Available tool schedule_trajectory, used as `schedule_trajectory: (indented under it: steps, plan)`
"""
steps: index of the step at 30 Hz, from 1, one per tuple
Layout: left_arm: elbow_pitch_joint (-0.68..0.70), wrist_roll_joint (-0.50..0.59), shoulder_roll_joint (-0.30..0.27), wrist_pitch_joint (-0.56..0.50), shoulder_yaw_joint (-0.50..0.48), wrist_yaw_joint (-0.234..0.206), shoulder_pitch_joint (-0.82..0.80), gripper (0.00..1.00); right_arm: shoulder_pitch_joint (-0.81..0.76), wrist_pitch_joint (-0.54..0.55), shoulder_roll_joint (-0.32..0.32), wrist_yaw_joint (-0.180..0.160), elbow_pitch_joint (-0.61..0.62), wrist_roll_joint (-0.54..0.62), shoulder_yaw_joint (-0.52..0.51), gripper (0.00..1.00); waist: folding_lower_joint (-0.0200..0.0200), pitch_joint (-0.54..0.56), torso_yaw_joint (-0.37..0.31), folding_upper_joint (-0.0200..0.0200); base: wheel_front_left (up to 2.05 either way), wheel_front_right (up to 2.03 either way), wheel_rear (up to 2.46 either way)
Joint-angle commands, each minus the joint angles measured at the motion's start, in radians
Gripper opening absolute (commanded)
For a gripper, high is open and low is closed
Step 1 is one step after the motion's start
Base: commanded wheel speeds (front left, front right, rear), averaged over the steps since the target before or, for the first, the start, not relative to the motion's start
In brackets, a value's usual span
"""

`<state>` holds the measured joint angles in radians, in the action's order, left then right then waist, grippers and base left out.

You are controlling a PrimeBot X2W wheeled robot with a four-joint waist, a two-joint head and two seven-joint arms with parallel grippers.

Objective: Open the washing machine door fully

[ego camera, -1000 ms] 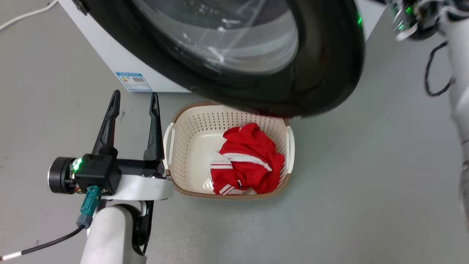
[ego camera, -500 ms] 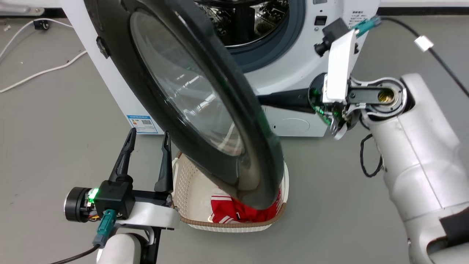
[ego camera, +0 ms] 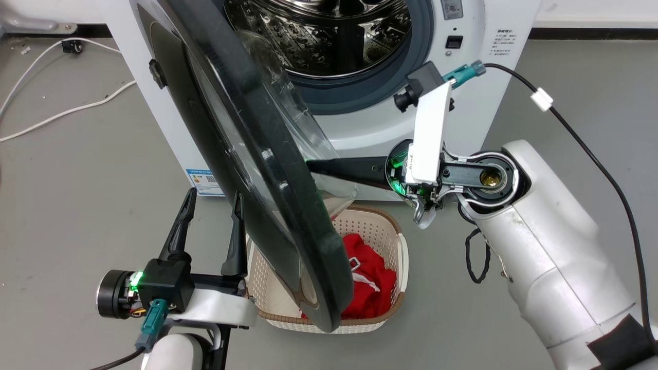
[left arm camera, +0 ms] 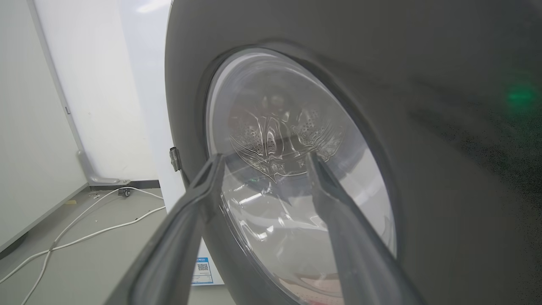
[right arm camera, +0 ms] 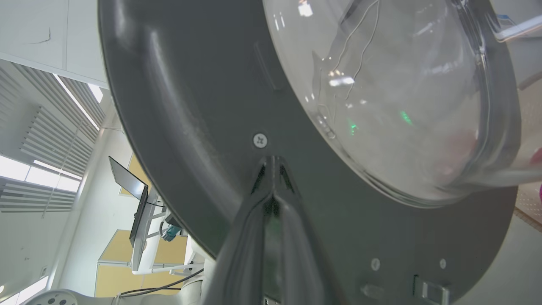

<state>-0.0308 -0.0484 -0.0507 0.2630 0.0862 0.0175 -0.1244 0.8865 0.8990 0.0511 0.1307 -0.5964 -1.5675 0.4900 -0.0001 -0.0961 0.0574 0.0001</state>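
- Left gripper: parked low, fingers spread wide, holding nothing, same as a second ago.
- Washing machine door: here's the change. It's swung further out from the washing machine and now sits nearly edge-on, just right of the left gripper. I'd call it about halfway, not fully open yet.
- Laundry basket with red clothes: on the floor right of the left gripper, under the door's lower edge. Can't tell how much room there is between them.
- Right gripper: fingers pinched together on nothing, tips pressed against the door's inner face beside a screw. It needs more pushing leftward, and the left gripper stands on that side.
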Motion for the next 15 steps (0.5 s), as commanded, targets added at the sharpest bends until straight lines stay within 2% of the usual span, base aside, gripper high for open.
schedule_trajectory:
  steps: [1, 6, 11, 12, 13, 14, 15]
  plan:
    - [0.002, -0.002, 0.001, 0.003, -0.001, -0.002, 0.011, 1.00, -0.022, -0.028, -0.001, 0.000, 0.006, 0.000, 0.000, 0.00, 0.0001, 0.001, -0.002, -0.0001, 0.00, 0.00, 0.00]
    - [0.001, -0.002, 0.001, 0.003, -0.007, -0.007, 0.021, 1.00, -0.075, -0.245, -0.001, 0.000, 0.027, 0.018, -0.050, 0.00, 0.0001, 0.012, -0.013, -0.0001, 0.00, 0.00, 0.00]
    - [0.000, 0.001, 0.001, 0.003, -0.016, -0.009, 0.038, 1.00, -0.185, -0.476, 0.023, 0.000, 0.057, 0.024, -0.164, 0.00, 0.0001, 0.032, -0.028, -0.0001, 0.00, 0.00, 0.00]
    - [0.000, 0.001, 0.001, 0.003, -0.019, -0.009, 0.043, 1.00, -0.215, -0.507, 0.022, 0.000, 0.069, 0.013, -0.186, 0.06, 0.0001, 0.036, -0.031, -0.0001, 0.00, 0.00, 0.00]
    - [0.000, 0.002, 0.001, 0.003, -0.022, -0.008, 0.046, 1.00, -0.244, -0.542, 0.028, 0.000, 0.084, 0.018, -0.205, 0.27, 0.0001, 0.041, -0.034, -0.0001, 0.00, 0.00, 0.00]
    - [0.000, 0.003, 0.001, 0.003, -0.023, -0.008, 0.050, 1.00, -0.276, -0.574, 0.037, 0.000, 0.099, 0.018, -0.225, 0.43, 0.0001, 0.044, -0.037, -0.0001, 0.00, 0.00, 0.00]
    - [0.001, 0.004, 0.001, 0.003, -0.025, -0.008, 0.055, 1.00, -0.312, -0.603, 0.039, 0.000, 0.116, 0.008, -0.246, 1.00, 0.0001, 0.047, -0.039, -0.0001, 0.00, 0.00, 0.00]
